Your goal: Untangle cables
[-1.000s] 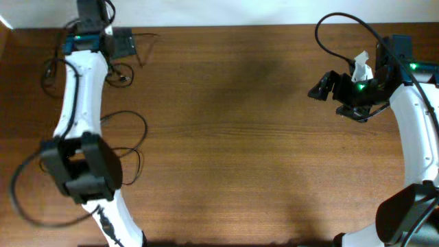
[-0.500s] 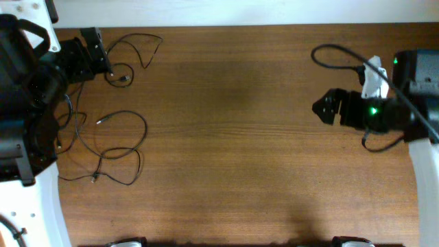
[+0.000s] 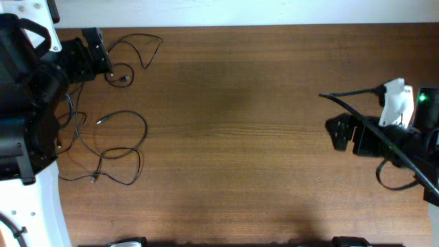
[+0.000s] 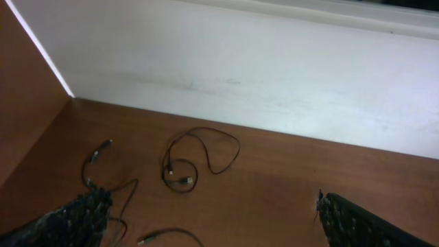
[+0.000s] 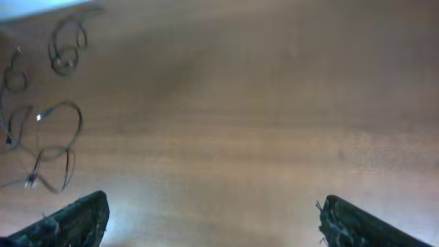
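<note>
1. The cables [image 3: 110, 140] lie in loose, separate loops at the left of the table [image 3: 240, 137], and none is held.
2. The right gripper [image 3: 337, 130], fingers spread, has drawn back rightward, away from them.
3. The left gripper [image 3: 99, 58], also spread wide and empty, has moved up beside their far end. The untangling looks nearly done.

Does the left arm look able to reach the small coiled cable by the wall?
Probably yes: the open left hand faces the coiled cable just ahead on the table, nothing between.

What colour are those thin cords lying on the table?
The thin looped cords are black; overhead view.
</note>
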Robot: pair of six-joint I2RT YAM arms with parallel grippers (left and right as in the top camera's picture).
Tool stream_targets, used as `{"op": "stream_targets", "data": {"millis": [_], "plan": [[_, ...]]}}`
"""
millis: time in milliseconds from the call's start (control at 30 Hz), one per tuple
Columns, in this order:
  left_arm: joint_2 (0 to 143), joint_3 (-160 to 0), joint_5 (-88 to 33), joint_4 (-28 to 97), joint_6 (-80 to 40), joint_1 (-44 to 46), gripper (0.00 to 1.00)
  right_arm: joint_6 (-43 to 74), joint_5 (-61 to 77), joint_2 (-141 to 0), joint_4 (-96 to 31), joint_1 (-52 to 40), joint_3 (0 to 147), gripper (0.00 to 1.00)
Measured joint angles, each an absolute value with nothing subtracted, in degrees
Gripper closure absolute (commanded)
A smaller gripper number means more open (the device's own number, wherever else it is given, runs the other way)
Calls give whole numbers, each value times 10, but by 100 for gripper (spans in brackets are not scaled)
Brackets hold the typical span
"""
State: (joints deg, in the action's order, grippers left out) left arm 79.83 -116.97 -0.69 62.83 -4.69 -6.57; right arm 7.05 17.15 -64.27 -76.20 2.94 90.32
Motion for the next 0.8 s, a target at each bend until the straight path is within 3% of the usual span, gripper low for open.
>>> {"op": "stream_targets", "data": {"millis": [100,300,433,800], "plan": [[798,-1170,-7,628,-47,-66,1,69,167,-609,-611,29,838,1],[798,-1170,-9,629,-47,-66,1,62,161,-384,-224,29,490,1],[798,-1169,-9,628,-47,-66,1,61,152,-237,-116,29,316,1],[798,-1169,-9,629,-47,-66,1,61,125,-17,13,29,70,1]]}}
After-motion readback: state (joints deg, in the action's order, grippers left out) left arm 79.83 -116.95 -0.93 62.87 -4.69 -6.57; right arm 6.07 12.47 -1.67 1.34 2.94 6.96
